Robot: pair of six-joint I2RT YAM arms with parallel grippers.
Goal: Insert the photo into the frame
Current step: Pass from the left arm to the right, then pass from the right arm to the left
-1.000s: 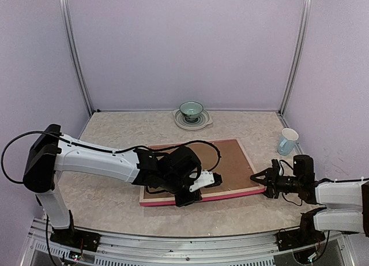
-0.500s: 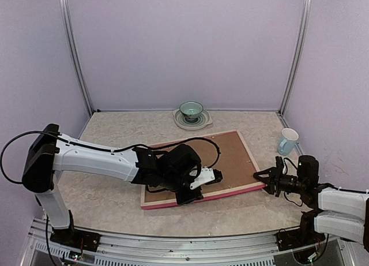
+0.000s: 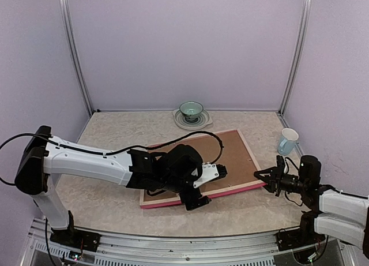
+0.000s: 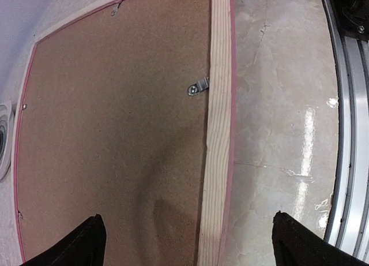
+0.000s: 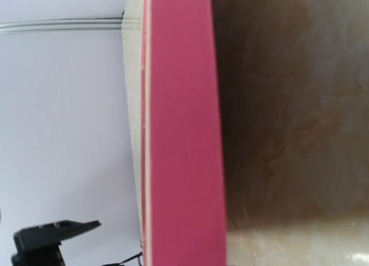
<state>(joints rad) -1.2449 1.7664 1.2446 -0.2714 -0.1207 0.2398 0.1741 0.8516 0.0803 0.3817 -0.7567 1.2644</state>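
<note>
Down at the table's (image 3: 109,133) near side, left gripper (image 4: 190,243) hangs over the frame's (image 3: 239,190) front rail, fingers (image 4: 81,246) spread wide, nothing held. Right gripper (image 3: 266,172) sits at the frame's near-right corner, jaws nearly shut, gripping its edge. Frame's lying face-down, brown backing board (image 3: 230,153) up w/ a metal clip (image 4: 199,87) by the rail. Further back: pale blue mug (image 3: 286,141) on the right, green bowl (image 3: 191,110) at the rear wall.

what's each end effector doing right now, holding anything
left end effector: open, empty, above the back of the frame.
right end effector: nearly shut at the frame's right corner, holding the frame's edge.
</note>
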